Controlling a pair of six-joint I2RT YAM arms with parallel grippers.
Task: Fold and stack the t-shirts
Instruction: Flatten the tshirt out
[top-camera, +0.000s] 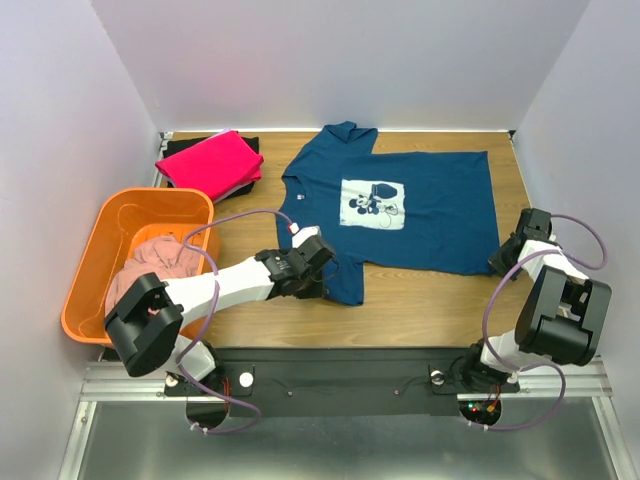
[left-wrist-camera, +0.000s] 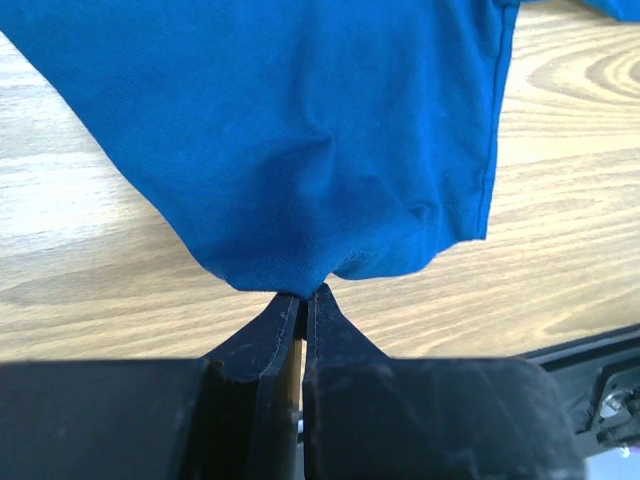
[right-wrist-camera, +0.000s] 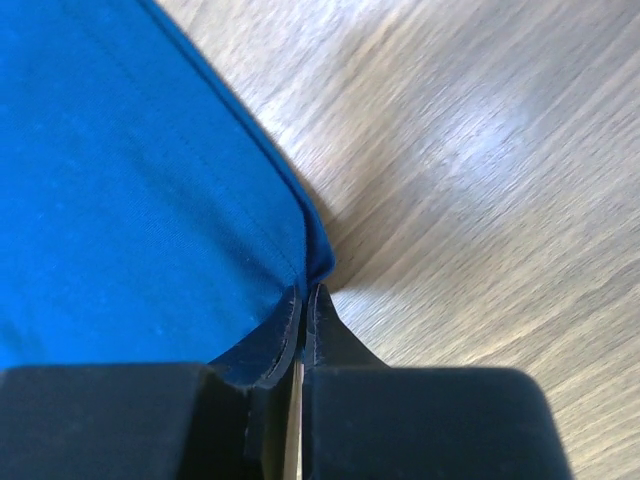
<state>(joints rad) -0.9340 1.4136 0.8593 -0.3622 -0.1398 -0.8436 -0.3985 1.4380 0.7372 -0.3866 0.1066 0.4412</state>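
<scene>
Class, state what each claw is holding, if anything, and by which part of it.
Both grip the navy t-shirt: the left claw pinches its near sleeve, the right claw pinches the near corner of its bottom hem.

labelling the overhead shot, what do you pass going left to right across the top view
orange basket → bright pink tee → navy tee → right gripper

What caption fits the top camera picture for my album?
Left claw and right claw pinch the blue mouse t-shirt on the wooden table.
</scene>
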